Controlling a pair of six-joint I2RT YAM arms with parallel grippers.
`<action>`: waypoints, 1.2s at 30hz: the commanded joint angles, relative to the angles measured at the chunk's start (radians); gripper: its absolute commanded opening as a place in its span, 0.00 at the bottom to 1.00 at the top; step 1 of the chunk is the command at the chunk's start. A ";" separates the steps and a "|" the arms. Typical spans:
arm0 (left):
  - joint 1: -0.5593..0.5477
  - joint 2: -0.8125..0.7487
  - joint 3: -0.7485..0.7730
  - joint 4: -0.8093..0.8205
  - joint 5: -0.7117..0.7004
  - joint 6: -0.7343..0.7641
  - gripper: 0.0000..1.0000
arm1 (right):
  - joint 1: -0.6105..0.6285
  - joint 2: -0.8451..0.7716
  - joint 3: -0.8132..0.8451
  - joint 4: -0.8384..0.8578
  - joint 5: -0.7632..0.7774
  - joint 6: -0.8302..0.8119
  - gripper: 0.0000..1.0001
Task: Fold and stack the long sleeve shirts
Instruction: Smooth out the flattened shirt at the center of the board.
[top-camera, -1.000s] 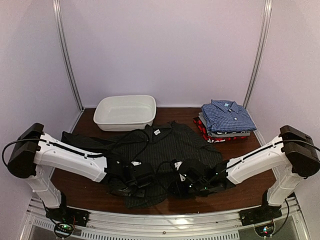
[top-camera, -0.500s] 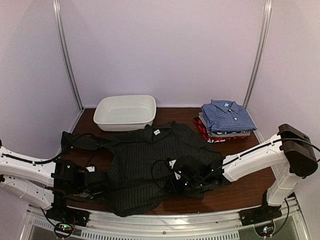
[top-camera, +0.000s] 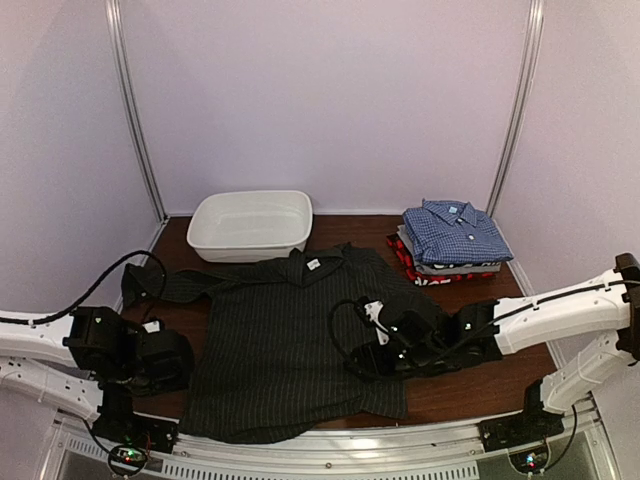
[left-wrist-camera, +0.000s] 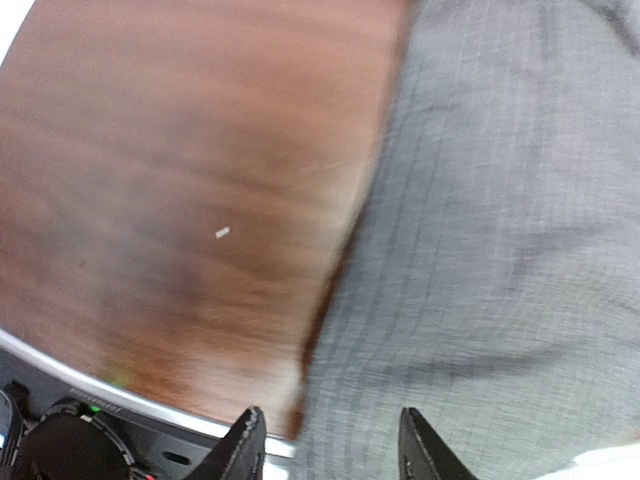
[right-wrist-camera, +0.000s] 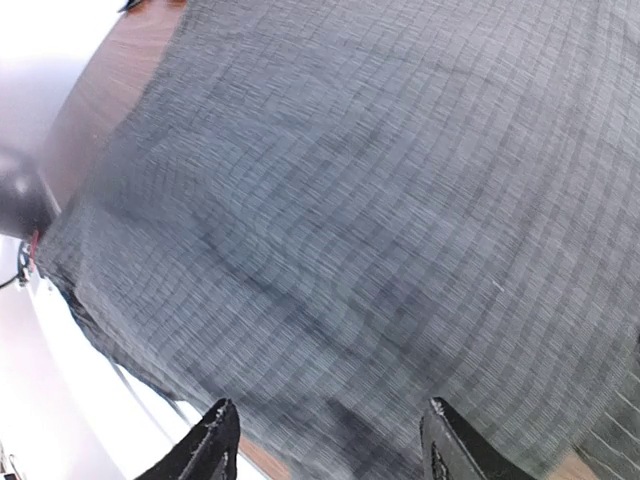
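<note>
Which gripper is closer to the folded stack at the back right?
Right. The right gripper is over the black pinstriped shirt's right side, in front of the folded stack; the left gripper is at the shirt's left edge.

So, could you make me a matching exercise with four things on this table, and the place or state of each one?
Things:
1. tub
2. black shirt
3. blue shirt
4. red and black shirt

Places or states:
a. folded, topmost
b. spread out, centre
c. empty, back left
d. folded, lowest

Pairs: 1-c, 2-b, 3-a, 4-d
</note>
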 joint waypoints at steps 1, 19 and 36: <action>0.009 0.012 0.114 0.072 -0.081 0.148 0.49 | -0.007 -0.090 -0.086 -0.107 0.037 0.035 0.64; 0.253 0.650 0.402 0.710 0.298 0.827 0.50 | 0.240 -0.377 -0.348 -0.114 0.005 0.273 0.73; 0.302 0.765 0.421 0.803 0.392 0.882 0.47 | 0.278 -0.126 -0.233 -0.063 0.245 0.159 0.21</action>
